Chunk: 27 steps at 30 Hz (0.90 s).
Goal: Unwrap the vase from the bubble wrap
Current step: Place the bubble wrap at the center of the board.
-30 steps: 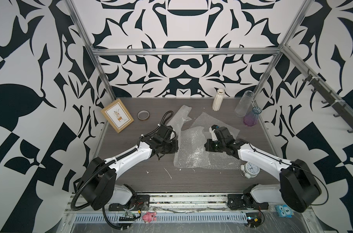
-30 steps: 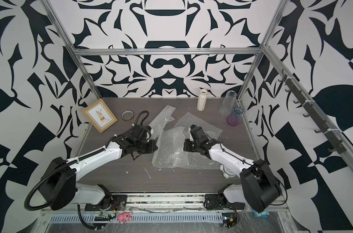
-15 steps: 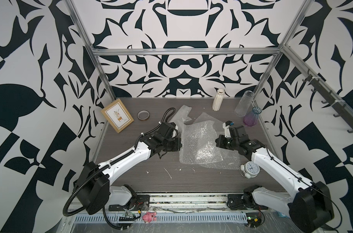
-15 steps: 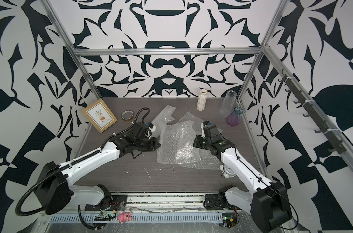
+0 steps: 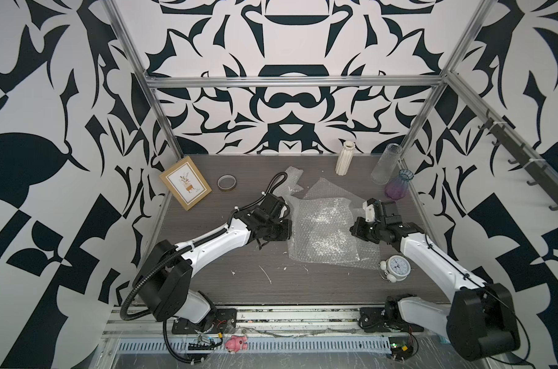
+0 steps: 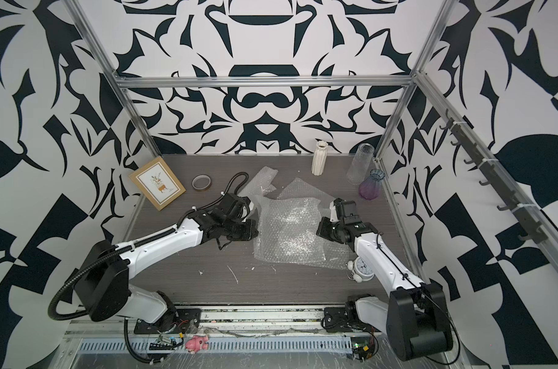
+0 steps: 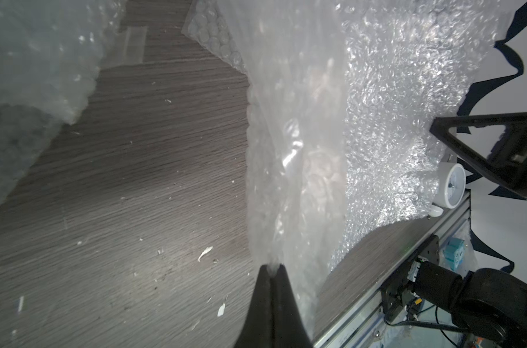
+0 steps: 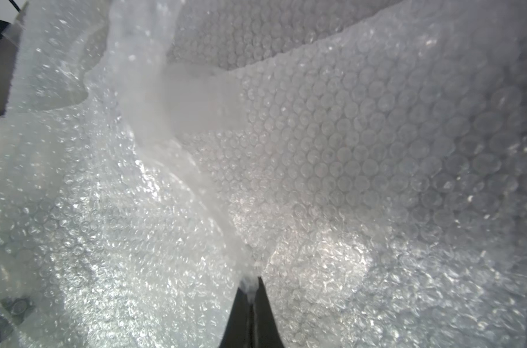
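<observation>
Pinching the bubble wrap (image 5: 322, 230) at mid-frame, left claw (image 7: 271, 267) and right claw (image 8: 251, 280) clamp opposite edges; anything beneath is indistinct.

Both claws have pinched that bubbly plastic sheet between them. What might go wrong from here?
The left gripper and right gripper each pinch only a thin edge of the bubble wrap, so a harder pull might tear it or let it slip free. The alarm clock stands right by the wrap's near corner; dragging the sheets could topple it.
</observation>
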### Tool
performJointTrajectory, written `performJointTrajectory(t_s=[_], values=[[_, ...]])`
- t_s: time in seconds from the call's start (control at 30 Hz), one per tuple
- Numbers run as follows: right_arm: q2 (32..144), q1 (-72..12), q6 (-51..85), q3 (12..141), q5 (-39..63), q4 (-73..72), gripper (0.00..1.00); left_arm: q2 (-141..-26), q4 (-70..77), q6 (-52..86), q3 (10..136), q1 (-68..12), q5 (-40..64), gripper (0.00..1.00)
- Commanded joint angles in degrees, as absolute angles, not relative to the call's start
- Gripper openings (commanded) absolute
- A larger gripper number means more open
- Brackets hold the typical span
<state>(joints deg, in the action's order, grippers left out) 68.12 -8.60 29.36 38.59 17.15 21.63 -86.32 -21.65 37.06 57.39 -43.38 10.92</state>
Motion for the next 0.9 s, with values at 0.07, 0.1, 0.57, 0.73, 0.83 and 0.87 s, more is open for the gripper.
performJointTrajectory(t_s=[0.07,0.1,0.57,0.73,0.83,0.87], values=[[70.4,-8.0,26.9,38.1,16.0,20.5,0.0,-89.9,-21.0,36.4,59.9,-43.6,12.4,0.0],[71.3,-8.1,26.6,38.1,15.6,20.4,0.0,-90.6,-21.0,36.3,60.0,-43.6,12.5,0.0],[74.1,-8.2,24.6,41.5,13.9,20.2,0.42,-89.6,-23.1,36.7,56.2,-40.4,9.9,0.56],[69.9,-8.5,24.4,44.7,12.3,22.5,0.54,-86.6,-27.0,33.6,58.7,-37.4,9.1,0.8],[66.7,-9.1,24.7,45.7,11.5,22.3,0.58,-84.8,-29.9,30.8,61.4,-35.5,8.8,0.84],[65.6,-9.3,24.9,45.8,11.2,22.1,0.59,-84.2,-30.7,29.9,62.1,-35.0,8.8,0.9]])
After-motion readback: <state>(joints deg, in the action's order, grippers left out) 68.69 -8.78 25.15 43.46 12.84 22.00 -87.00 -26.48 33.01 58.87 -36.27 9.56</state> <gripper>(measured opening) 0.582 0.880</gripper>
